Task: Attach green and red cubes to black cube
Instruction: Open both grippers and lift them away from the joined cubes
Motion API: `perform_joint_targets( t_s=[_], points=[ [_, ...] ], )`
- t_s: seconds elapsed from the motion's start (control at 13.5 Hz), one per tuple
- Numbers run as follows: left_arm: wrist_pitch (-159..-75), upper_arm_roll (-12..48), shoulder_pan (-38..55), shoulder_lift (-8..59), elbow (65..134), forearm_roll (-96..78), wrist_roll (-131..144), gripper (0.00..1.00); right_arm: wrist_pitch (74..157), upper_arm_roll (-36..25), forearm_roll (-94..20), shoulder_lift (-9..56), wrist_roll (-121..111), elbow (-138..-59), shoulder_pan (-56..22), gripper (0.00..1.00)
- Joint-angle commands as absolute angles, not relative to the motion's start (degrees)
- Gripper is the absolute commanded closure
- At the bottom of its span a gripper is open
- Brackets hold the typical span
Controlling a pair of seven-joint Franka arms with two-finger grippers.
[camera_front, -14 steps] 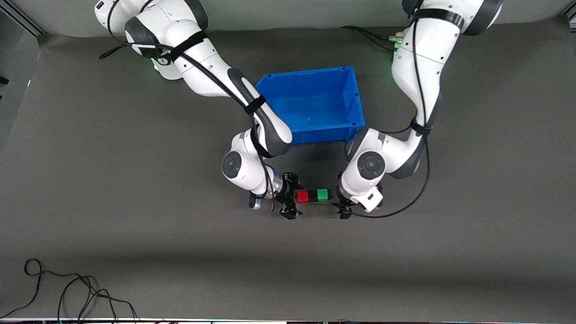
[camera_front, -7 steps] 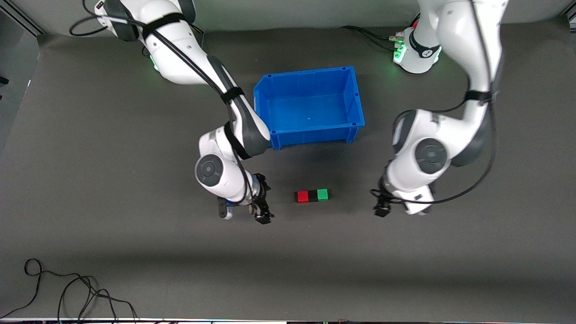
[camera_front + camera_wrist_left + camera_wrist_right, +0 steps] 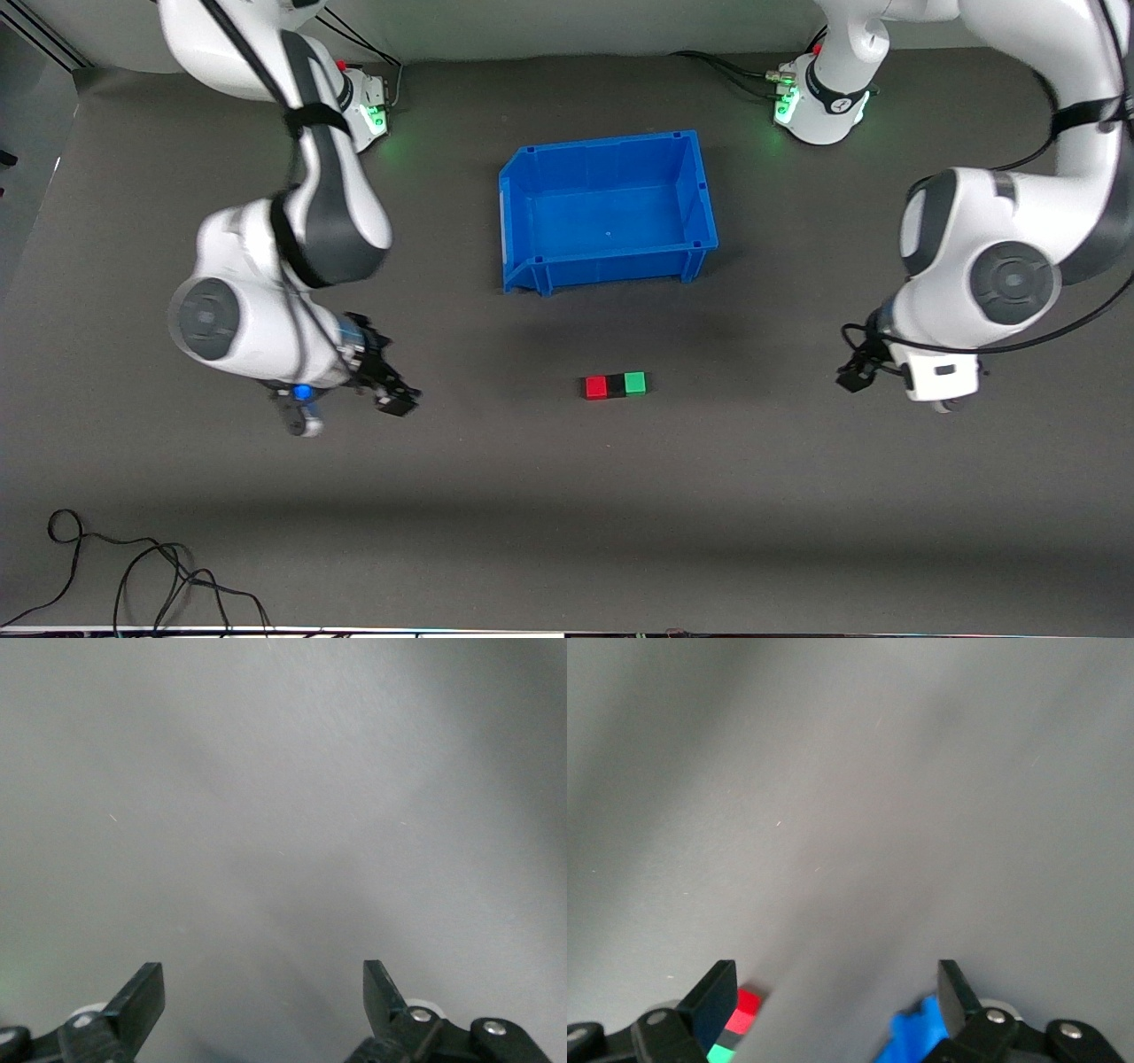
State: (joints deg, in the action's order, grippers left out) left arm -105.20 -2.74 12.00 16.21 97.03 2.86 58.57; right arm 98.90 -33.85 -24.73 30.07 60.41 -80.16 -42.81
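Note:
A red cube (image 3: 595,387), a black cube (image 3: 616,385) and a green cube (image 3: 635,383) lie joined in one row on the dark table, the black cube in the middle. My right gripper (image 3: 390,396) is open and empty, up over bare table toward the right arm's end, well apart from the row. Its wrist view (image 3: 833,992) shows the red cube (image 3: 747,1001) and green cube (image 3: 721,1052) by one finger. My left gripper (image 3: 856,376) is open and empty over bare table toward the left arm's end. Its wrist view (image 3: 264,992) shows only table.
An empty blue bin (image 3: 700,190) stands farther from the front camera than the cube row; a part of it shows in the right wrist view (image 3: 917,1036). A black cable (image 3: 133,567) lies near the table's front edge at the right arm's end.
Both grippers have drawn away from the ends of the cube row, each toward its own arm's end of the table, and risen. The cube row has not moved.

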Motion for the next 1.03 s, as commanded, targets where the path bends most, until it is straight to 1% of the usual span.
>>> perform_joint_targets(
  t_s=[0.0, 0.15, 0.3, 0.37, 0.52, 0.59, 0.81, 0.96],
  points=[
    [-100.3, -2.2, 5.65, 9.34, 98.88, 3.08, 40.08, 0.0, 98.09, -34.19, -17.43, 21.56, 53.63, -86.73, -44.21, 0.0],
    [-96.0, -2.2, 1.25, 6.16, 98.88, 2.99, 27.91, 0.0, 97.65, -33.84, -11.89, 16.29, 51.51, -89.28, -44.12, 0.0],
    [-95.28, -2.2, -1.57, 4.23, 98.88, 3.08, 21.31, 0.0, 96.77, -33.23, -7.23, 11.36, 47.75, -91.31, -42.9, 0.0],
    [-94.23, -2.2, -2.1, 3.44, 98.79, 3.08, 17.27, 0.0, 95.11, -30.7, -5.38, 9.6, 45.03, -91.49, -40.28, 0.0],
    [-92.91, -2.28, -2.11, 2.46, 98.27, 3.08, 8.57, 0.0, 93.08, -19.57, 0.14, 6.26, 39.75, -91.67, -29.5, 0.0],
    [-92.38, -2.2, -2.11, 2.37, 97.04, 3.08, 4.35, 0.0, 92.99, -16.21, 2.18, 4.67, 37.46, -91.76, -26.14, 0.0],
    [-89.84, -1.67, -1.41, 2.37, 92.21, 2.81, -1.41, 0.0, 93.08, -11.79, 2.9, 2.2, 28.77, -92.9, -18.84, 0.0],
    [-89.56, -1.84, 0.17, 2.29, 91.93, 2.64, -1.67, 0.0, 93.08, -6.97, 2.9, 1.32, 22.88, -92.99, -11.99, 0.0]
  ],
)
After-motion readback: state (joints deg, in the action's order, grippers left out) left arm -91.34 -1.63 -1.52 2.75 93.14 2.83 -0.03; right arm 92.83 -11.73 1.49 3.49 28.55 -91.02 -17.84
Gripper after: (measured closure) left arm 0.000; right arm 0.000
